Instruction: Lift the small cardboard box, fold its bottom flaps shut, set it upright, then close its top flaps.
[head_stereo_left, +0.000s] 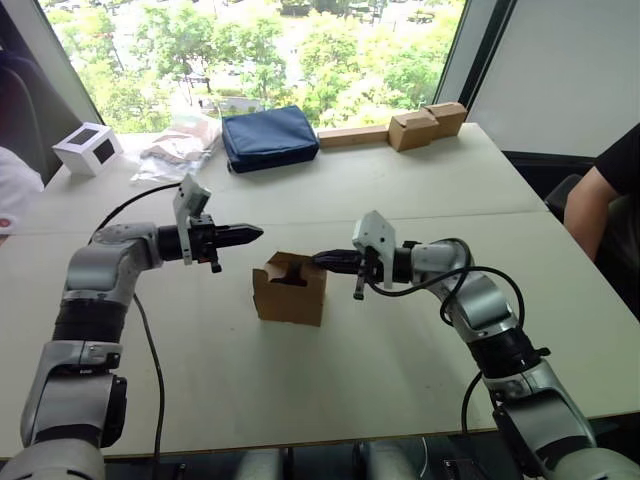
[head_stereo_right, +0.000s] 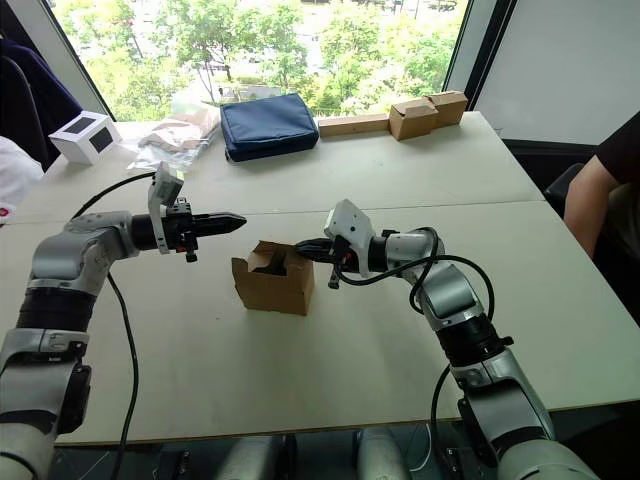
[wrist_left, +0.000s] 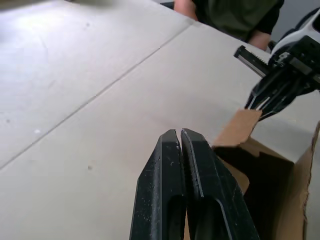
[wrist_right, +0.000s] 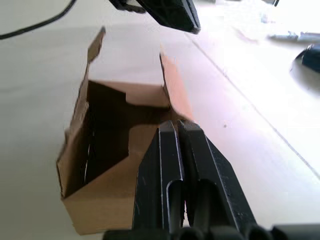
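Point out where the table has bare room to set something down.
Free: the near table in front of the small cardboard box, and the right side beyond the right gripper. Crowded: the far edge, with white box, blue pouch and cardboard blocks.

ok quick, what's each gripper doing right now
left gripper: shut, holding nothing, above the small cardboard box
right gripper: shut, empty, at the box's open top

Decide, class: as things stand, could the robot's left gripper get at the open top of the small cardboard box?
Probably yes. The left gripper, fingers shut, hovers just above and to the left of the small cardboard box, with bare table between. The right gripper, also shut, is at the opposite rim, leaving the near side free.
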